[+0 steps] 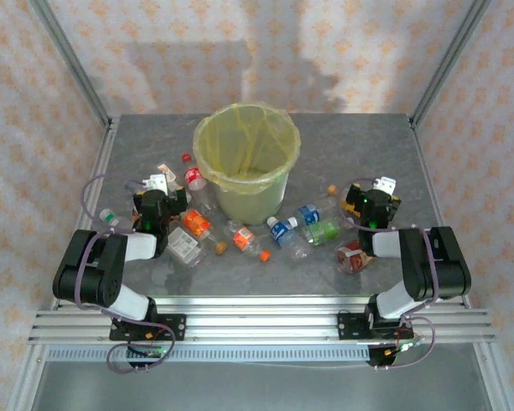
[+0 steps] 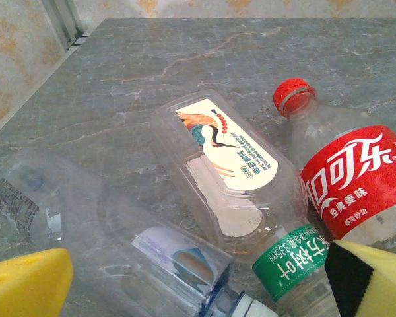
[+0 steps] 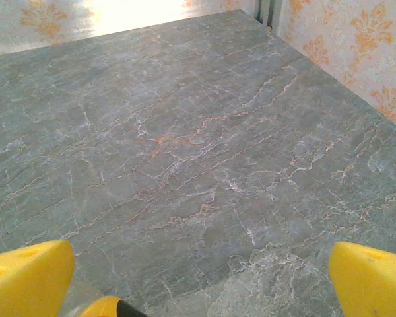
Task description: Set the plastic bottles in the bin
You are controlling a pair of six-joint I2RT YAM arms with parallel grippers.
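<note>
Grey marbled table [image 1: 343,145], floral-papered walls [image 1: 34,103]; bottles [image 1: 284,231] scattered before bin [image 1: 248,201]; left gripper [image 1: 158,183], right gripper [image 1: 384,183] both gaping, seemingly empty.

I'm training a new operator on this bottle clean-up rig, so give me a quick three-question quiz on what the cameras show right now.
1. True or false: the left claw is shut on a bottle.
2. In the left wrist view, what colour is the cap of the red-labelled bottle? A blue, B red, C green.
3. Which claw's wrist camera looks out mostly over bare table?

Key: 1 false, its jaws stand wide open; 2 B; 3 the right claw.
</note>
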